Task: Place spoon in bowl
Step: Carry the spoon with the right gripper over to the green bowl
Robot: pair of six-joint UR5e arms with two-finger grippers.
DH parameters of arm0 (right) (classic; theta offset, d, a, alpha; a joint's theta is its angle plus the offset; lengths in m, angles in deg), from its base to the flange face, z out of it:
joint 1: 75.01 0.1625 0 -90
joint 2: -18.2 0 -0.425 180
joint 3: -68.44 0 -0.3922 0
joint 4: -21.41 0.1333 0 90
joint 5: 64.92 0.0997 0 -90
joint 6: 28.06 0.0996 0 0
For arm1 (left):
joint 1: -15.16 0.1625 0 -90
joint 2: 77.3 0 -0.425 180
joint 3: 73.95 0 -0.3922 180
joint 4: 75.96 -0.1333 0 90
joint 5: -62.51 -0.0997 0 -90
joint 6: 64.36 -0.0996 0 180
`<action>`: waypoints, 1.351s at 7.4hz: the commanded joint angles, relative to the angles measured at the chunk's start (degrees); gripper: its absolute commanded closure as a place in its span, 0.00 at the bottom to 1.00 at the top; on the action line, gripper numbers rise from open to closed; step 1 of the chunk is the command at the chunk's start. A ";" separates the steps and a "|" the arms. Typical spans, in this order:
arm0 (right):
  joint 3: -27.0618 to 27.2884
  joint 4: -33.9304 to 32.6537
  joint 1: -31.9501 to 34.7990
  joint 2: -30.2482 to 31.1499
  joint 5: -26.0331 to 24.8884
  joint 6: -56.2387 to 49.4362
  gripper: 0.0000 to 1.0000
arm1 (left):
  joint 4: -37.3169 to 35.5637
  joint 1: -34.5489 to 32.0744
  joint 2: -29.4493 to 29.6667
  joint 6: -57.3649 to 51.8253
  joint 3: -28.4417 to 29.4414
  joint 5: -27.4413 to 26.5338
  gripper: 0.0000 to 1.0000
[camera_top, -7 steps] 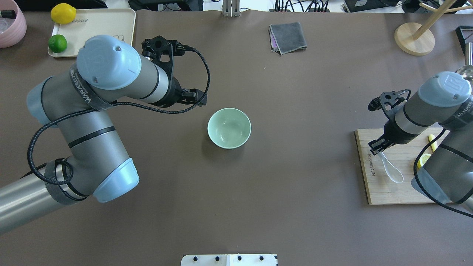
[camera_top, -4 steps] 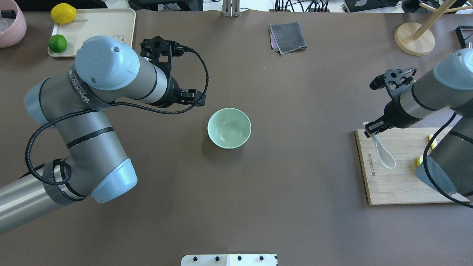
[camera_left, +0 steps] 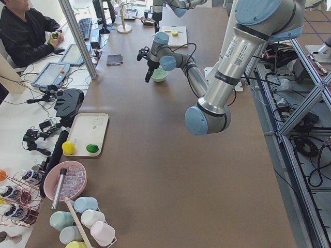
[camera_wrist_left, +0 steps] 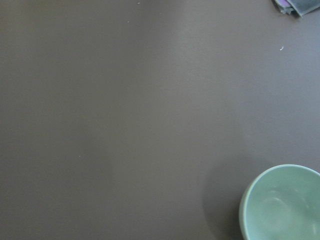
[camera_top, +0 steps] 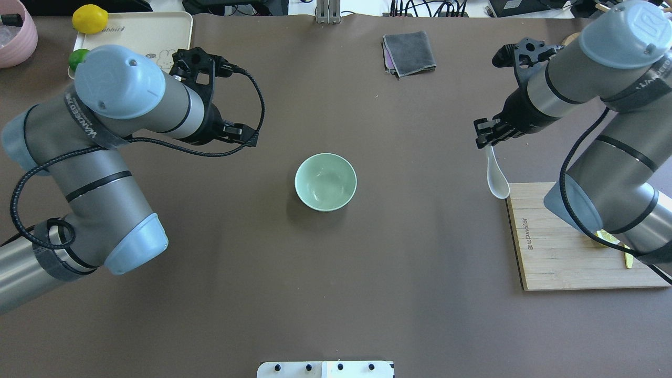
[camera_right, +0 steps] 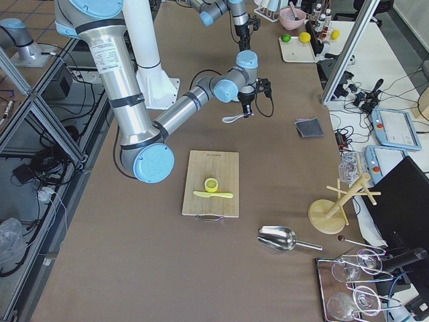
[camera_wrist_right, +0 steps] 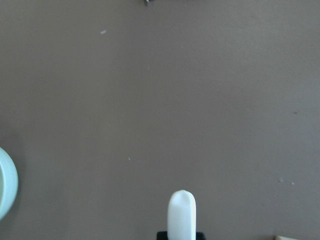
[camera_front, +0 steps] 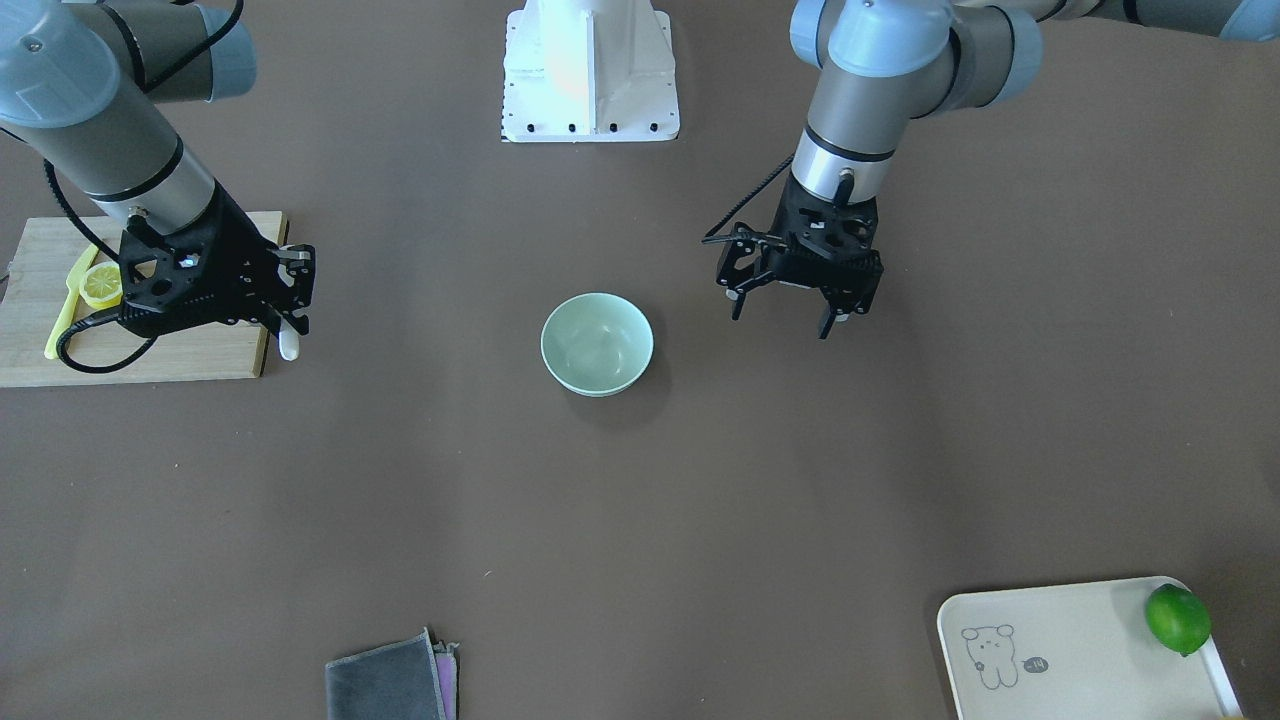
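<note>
The pale mint-green bowl (camera_top: pixel 325 181) stands empty at the table's middle; it also shows in the front view (camera_front: pixel 597 344) and at the left wrist view's lower right (camera_wrist_left: pixel 282 205). My right gripper (camera_top: pixel 485 137) is shut on the handle of the white spoon (camera_top: pixel 496 177), which hangs in the air just beyond the cutting board's far left corner, well to the right of the bowl. The spoon's handle end shows in the right wrist view (camera_wrist_right: pixel 181 215). My left gripper (camera_front: pixel 785 312) is open and empty, above the table to the left of the bowl.
A wooden cutting board (camera_top: pixel 567 252) with a lemon slice (camera_front: pixel 101 285) and a yellow knife (camera_front: pixel 62 310) lies at the right. A grey cloth (camera_top: pixel 409 52) lies at the back. A cream tray (camera_top: pixel 142 34) with a lemon and a lime sits at the back left.
My right gripper has lifted the spoon off the cutting board and carried it away from the robot and leftwards. My left arm has drawn back to the left, away from the bowl.
</note>
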 commanded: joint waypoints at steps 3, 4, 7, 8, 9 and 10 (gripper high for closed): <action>-16.26 0.15 -7.99 -20.32 -10.20 26.04 1.00 | 4.78 -7.10 -11.14 -9.67 -0.68 0.19 0.02; -19.78 3.11 -10.54 -23.34 -13.81 31.44 1.00 | 4.79 -7.46 -11.68 -9.68 -0.68 0.10 0.02; -24.47 6.12 -15.21 -26.88 -17.42 31.76 1.00 | 6.27 -7.55 -13.17 -9.68 -0.76 0.01 0.02; -24.65 6.12 -16.10 -26.62 -18.14 31.15 1.00 | 7.15 -7.55 -13.61 -9.68 -0.59 -0.08 0.02; -25.00 6.21 -17.24 -26.19 -18.67 31.14 1.00 | 7.25 -7.55 -13.62 -9.68 -0.41 -0.08 0.02; -25.18 6.21 -18.03 -25.92 -19.89 31.14 1.00 | 7.25 -7.46 -13.62 -9.59 -0.50 -0.08 0.02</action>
